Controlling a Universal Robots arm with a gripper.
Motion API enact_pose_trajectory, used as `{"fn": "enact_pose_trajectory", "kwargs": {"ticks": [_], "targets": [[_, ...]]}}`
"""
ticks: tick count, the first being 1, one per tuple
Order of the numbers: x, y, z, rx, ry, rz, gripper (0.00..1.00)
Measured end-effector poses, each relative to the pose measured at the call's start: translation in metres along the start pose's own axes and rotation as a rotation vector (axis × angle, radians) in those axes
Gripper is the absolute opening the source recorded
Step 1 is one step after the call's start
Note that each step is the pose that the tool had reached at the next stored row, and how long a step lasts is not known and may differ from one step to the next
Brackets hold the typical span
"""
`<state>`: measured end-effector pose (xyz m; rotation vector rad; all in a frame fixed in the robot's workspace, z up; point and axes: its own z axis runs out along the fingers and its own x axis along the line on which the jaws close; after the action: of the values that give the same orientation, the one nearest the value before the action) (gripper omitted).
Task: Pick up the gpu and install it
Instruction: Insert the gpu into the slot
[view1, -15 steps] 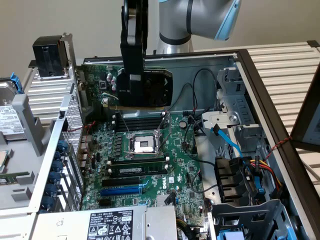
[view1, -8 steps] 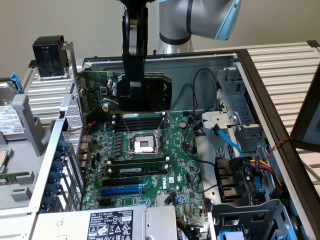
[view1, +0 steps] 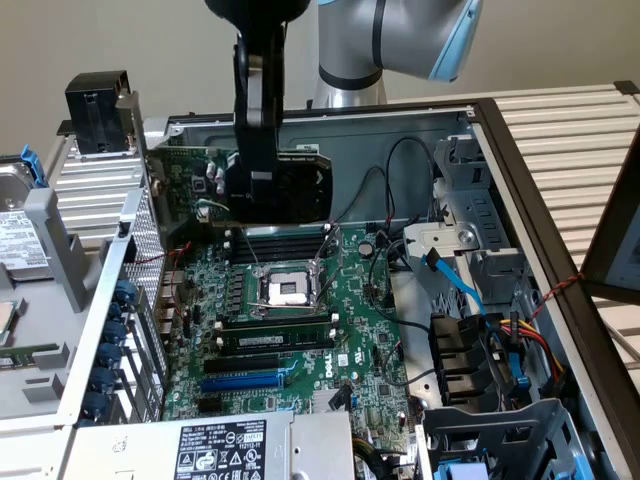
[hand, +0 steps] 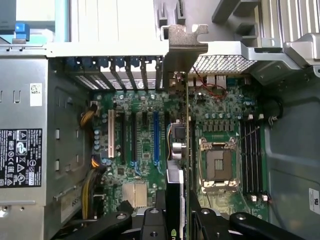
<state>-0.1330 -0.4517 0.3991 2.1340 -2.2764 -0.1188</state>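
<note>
Our jaws are clamped on the graphics card (view1: 300, 190), pinching both its faces; we hold it on edge between them, above the green motherboard (view1: 370, 330)

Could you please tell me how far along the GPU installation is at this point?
Done: the gpu has been picked up and hangs clear in the air. In hand: the tool is clamped on it, holding it upright above the motherboard, with its metal bracket toward the case's slotted wall. Left: the card is not seated in any slot, and the blue slot on the board is empty.
</note>
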Motion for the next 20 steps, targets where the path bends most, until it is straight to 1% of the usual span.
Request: {"fn": "enact_pose_trajectory", "kwargs": {"ticks": [1, 3, 4, 5, 7, 8, 9, 10, 11, 14, 15, 17, 18, 19, 20], "targets": [[0.000, 0.0000, 0.0015, -0.0015, 0.0003, -0.004, 0.27], [0.000, 0.0000, 0.0027, -0.0090, 0.0024, -0.014, 0.27], [0.000, 0.0001, 0.0029, -0.0106, 0.0070, -0.022, 0.27], [0.000, 0.0002, 0.0033, -0.0106, 0.0160, -0.031, 0.27], [-0.001, 0.0003, 0.0044, -0.0102, 0.0309, -0.045, 0.27], [-0.002, 0.0003, 0.0050, -0.0095, 0.0384, -0.048, 0.27], [-0.003, 0.0004, 0.0058, -0.0083, 0.0447, -0.051, 0.27], [-0.005, 0.0008, 0.0069, -0.0072, 0.0489, -0.053, 0.27], [-0.007, 0.0014, 0.0082, -0.0064, 0.0511, -0.054, 0.27], [-0.016, 0.0046, 0.0127, -0.0030, 0.0542, -0.054, 0.27], [-0.017, 0.0062, 0.0138, -0.0011, 0.0578, -0.054, 0.27], [-0.019, 0.0096, 0.0154, 0.0024, 0.0693, -0.053, 0.27], [-0.019, 0.0114, 0.0162, 0.0041, 0.0732, -0.053, 0.27], [-0.018, 0.0133, 0.0170, 0.0063, 0.0758, -0.053, 0.27], [-0.018, 0.0160, 0.0183, 0.0082, 0.0764, -0.053, 0.27]]}}
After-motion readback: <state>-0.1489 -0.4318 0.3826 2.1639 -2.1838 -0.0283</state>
